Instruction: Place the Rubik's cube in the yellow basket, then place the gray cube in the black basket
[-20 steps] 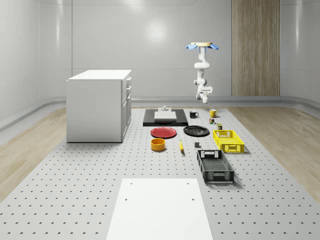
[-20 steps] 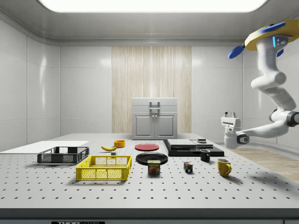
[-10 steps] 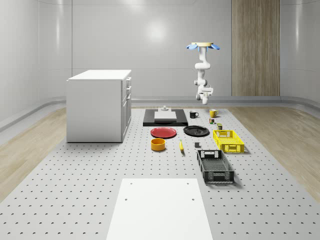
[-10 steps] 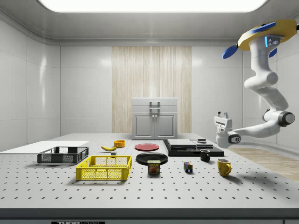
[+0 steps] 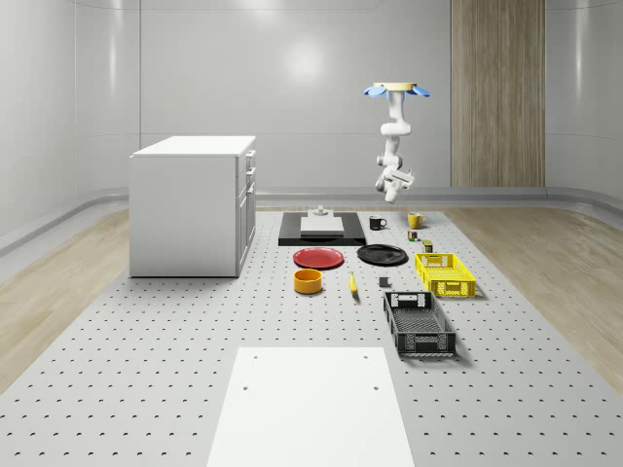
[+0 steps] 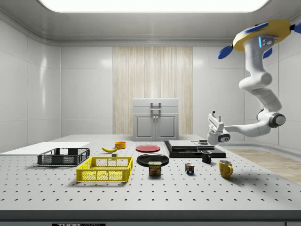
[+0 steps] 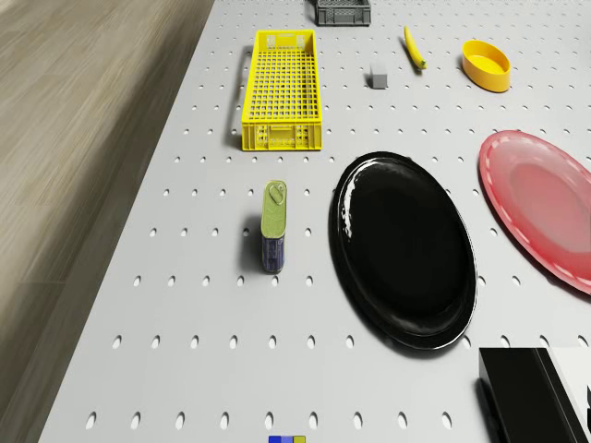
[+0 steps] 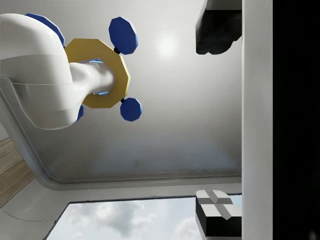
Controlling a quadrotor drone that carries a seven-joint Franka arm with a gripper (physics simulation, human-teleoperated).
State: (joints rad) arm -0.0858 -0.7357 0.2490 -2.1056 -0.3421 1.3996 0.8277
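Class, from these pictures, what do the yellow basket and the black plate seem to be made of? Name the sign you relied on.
Yellow basket: probably moulded plastic with a matte finish, judging by its uniform colour and fine lattice walls and floor. Black plate: glossy, perhaps glazed ceramic or hard plastic; bright highlights curve along its rim.

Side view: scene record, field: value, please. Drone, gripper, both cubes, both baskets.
drone: hovering high at the side view's right, above the table's far end
gripper: in the air above the black mug, pointing up, holding nothing
Rubik's cube: on the table, between spam can and yellow mug
gray cube: on the table beside the yellow basket
yellow basket: empty
black basket: empty
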